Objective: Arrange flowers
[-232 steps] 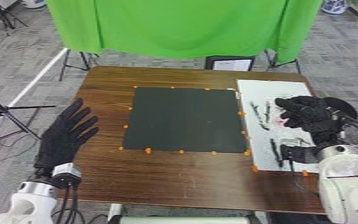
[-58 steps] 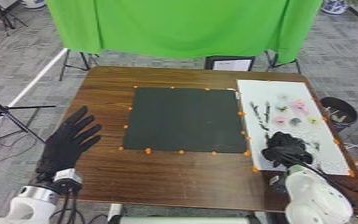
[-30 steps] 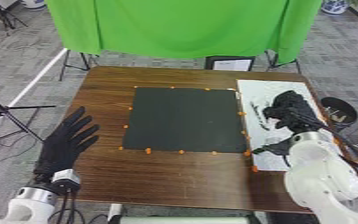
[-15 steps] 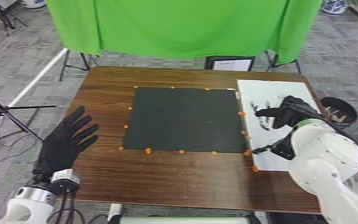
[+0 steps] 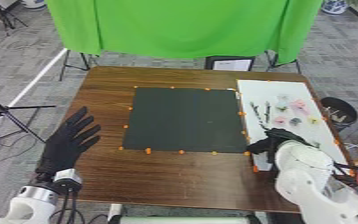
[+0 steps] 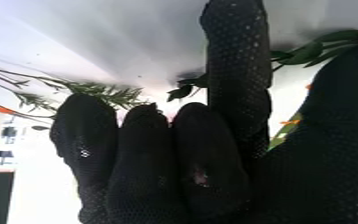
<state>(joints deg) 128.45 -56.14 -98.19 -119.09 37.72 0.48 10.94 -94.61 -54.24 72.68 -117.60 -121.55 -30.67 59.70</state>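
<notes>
In the head view, my right hand (image 5: 278, 141) is over the near part of the white board (image 5: 260, 86), at its left edge. Beyond it lie a pink flower (image 5: 298, 105), a smaller pink one (image 5: 279, 120), a yellowish one (image 5: 314, 120) and dark slender stems (image 5: 267, 112). My left hand (image 5: 66, 142) is held open at the table's left side. In the right wrist view, my right hand (image 6: 238, 55) has closed fingers and the thumb apart from them. Behind it are a feathery sprig (image 6: 95, 91) and a leafy sprig (image 6: 307, 53); whether it touches them is unclear.
A black square mat (image 5: 186, 120) with orange markers round it lies mid-table, left of the board. A dark round container (image 5: 339, 109) stands off the table's right edge. Green cloth (image 5: 184, 27) hangs behind the table.
My right hand has come back from the board's middle to its near left part, uncovering the flowers. The left hand has kept its place.
</notes>
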